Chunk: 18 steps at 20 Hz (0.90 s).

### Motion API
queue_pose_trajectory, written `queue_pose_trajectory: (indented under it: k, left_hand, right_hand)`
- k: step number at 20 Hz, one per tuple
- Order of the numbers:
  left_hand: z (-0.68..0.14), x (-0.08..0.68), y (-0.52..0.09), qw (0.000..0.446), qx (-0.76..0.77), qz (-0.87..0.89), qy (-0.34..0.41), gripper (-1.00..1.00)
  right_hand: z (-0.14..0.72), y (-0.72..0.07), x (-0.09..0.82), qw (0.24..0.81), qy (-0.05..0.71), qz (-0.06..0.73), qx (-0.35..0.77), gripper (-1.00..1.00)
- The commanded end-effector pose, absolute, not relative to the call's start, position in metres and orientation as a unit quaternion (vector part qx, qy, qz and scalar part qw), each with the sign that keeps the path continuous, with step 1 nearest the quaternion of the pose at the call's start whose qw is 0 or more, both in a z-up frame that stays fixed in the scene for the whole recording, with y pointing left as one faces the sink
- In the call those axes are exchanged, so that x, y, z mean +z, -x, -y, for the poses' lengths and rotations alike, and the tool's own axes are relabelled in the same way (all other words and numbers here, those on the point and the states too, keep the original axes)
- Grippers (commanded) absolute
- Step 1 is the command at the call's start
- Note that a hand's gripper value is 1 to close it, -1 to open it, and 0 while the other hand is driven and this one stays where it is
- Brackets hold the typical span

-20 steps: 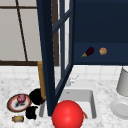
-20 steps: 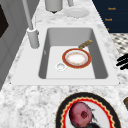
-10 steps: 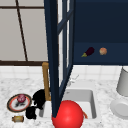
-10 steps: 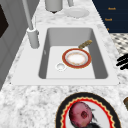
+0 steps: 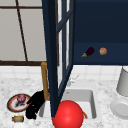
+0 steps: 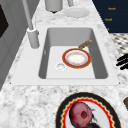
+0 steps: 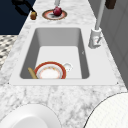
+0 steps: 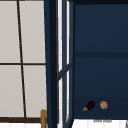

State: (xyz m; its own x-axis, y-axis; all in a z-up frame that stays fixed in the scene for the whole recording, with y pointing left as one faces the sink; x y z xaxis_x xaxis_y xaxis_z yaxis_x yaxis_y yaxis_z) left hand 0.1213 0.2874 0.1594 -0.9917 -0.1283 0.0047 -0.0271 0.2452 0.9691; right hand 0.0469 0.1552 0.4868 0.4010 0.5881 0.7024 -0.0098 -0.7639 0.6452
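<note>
At the frame's lower left, the left robot hand (image 5: 35, 104), fingers relaxed and apart, hovers beside the plate (image 5: 13, 107) on the bench (image 5: 15, 85).

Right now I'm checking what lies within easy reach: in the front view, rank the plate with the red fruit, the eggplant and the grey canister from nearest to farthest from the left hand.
From the left hand:
1. Plate with the red fruit, just to its left on the counter.
2. Eggplant, up on the cabinet shelf, to the right.
3. Grey canister, at the counter's far right.
</note>
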Motion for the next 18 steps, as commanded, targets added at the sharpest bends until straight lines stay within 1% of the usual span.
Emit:
queue_pose_trajectory:
  k: [1,4,10,12,15,16,18]
  left_hand:
    - [-0.287,0.159,-0.121,0.041,-0.612,0.788,-0.049,0.0]
    - [-0.287,0.159,-0.121,0.041,-0.612,0.788,-0.049,0.0]
    - [-0.287,0.159,-0.121,0.041,-0.612,0.788,-0.049,0.0]
    - [-0.287,0.159,-0.121,0.041,-0.612,0.788,-0.049,0.0]
    - [-0.287,0.159,-0.121,0.041,-0.612,0.788,-0.049,0.0]
    - [-0.287,0.159,-0.121,0.041,-0.612,0.788,-0.049,0.0]
    - [-0.287,0.159,-0.121,0.041,-0.612,0.788,-0.049,0.0]
  right_hand:
    - [-0.155,-0.078,0.485,0.288,-0.791,-0.188,0.506,-1.0]
    - [-0.146,-0.095,0.485,0.312,-0.777,-0.158,0.523,-1.0]
    - [-0.137,-0.134,0.472,0.41,-0.744,-0.089,0.52,-1.0]
    - [-0.134,-0.151,0.465,0.402,-0.744,-0.083,0.527,-1.0]
    - [-0.131,-0.17,0.452,0.39,-0.744,-0.103,0.533,-1.0]
    - [-0.128,-0.172,0.438,0.396,-0.752,-0.12,0.513,-1.0]
    - [-0.121,-0.177,0.44,0.395,-0.779,-0.113,0.474,-1.0]
